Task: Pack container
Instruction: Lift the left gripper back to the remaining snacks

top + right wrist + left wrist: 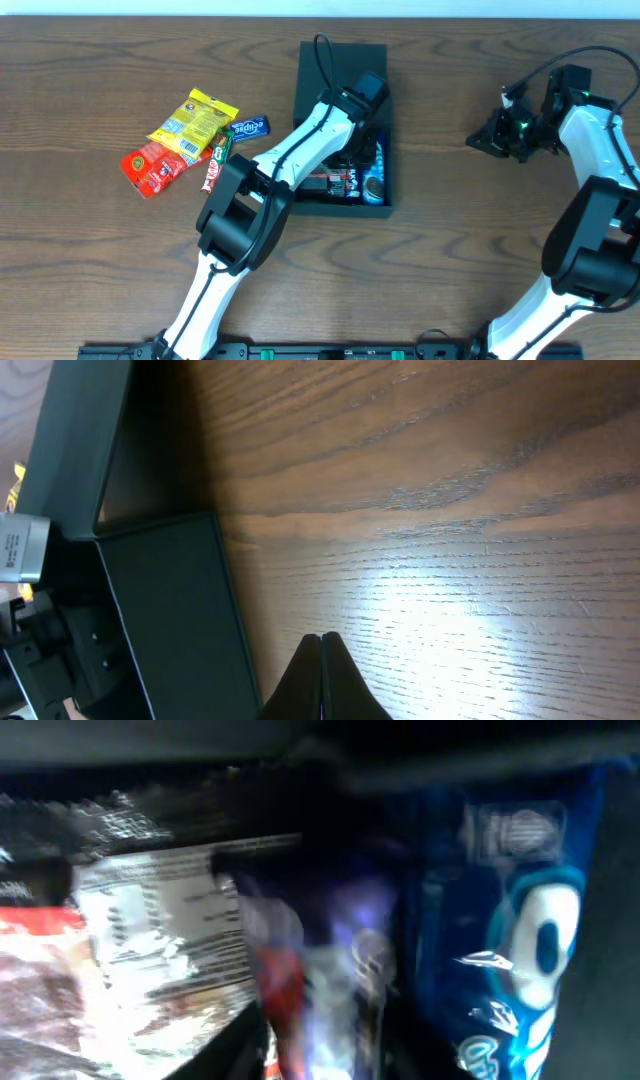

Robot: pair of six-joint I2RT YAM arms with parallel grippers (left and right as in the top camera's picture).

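The dark container [303,100] stands open at the table's middle back. It holds several snack packets, among them a blue one [372,176] and a red-and-black one [335,184]. My left gripper [363,140] reaches down inside it. The blurred left wrist view shows the blue packet [520,940], a packet with a white label [170,940] and a red-and-white packet [320,1005] right at the jaws. The fingers themselves do not show clearly. My right gripper [482,140] [322,645] is shut and empty, low over the table to the right of the container [170,620].
Loose snacks lie left of the container: a yellow packet [196,122], a red packet [152,167], a blue pack [247,127] and a red-and-green bar [213,176]. The container's lid [80,440] stands at its back.
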